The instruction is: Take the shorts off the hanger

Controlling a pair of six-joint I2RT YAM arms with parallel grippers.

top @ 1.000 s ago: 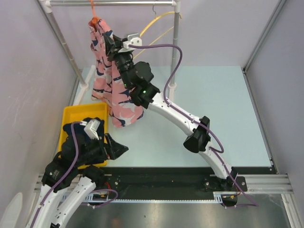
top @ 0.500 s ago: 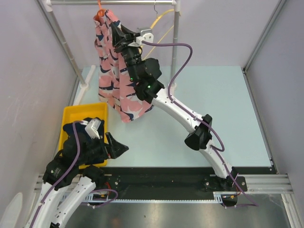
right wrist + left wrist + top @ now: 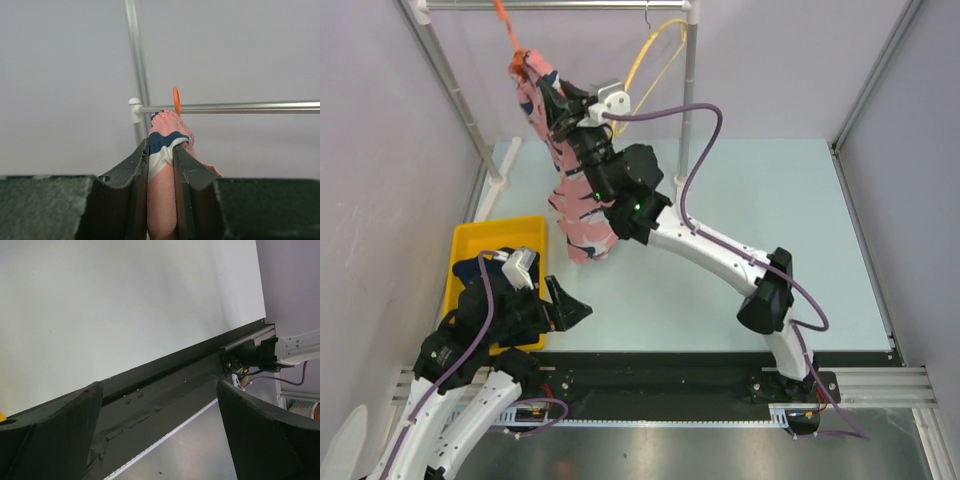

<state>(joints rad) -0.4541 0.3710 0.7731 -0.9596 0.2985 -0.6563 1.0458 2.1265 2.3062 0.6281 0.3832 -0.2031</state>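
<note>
The salmon-pink printed shorts (image 3: pixel 580 225) hang bunched from an orange hanger (image 3: pixel 503 17) on the top rail (image 3: pixel 570 6), sloping down to the right. My right gripper (image 3: pixel 552 97) is shut on their upper edge; in the right wrist view the cloth (image 3: pixel 162 200) sits pinched in the gripper (image 3: pixel 161 155), with the orange hook (image 3: pixel 176 100) just behind. A dark navy cloth (image 3: pixel 467 272) shows in the yellow bin (image 3: pixel 520 232), mostly hidden under my left arm. My left gripper (image 3: pixel 575 312) is open and empty beside the bin; in its wrist view (image 3: pixel 160 430) nothing is between the fingers.
A yellow hanger (image 3: pixel 655 45) hangs at the rail's right end by the rack post (image 3: pixel 691 90). The left rack leg (image 3: pixel 455 90) slants down to the table. Purple walls close both sides. A black rail (image 3: pixel 165 385) runs along the near table edge.
My right gripper moved a little up with the pink shorts. The orange hanger slid left along the rail, and the cloth now hangs narrower. The left arm barely moved.
</note>
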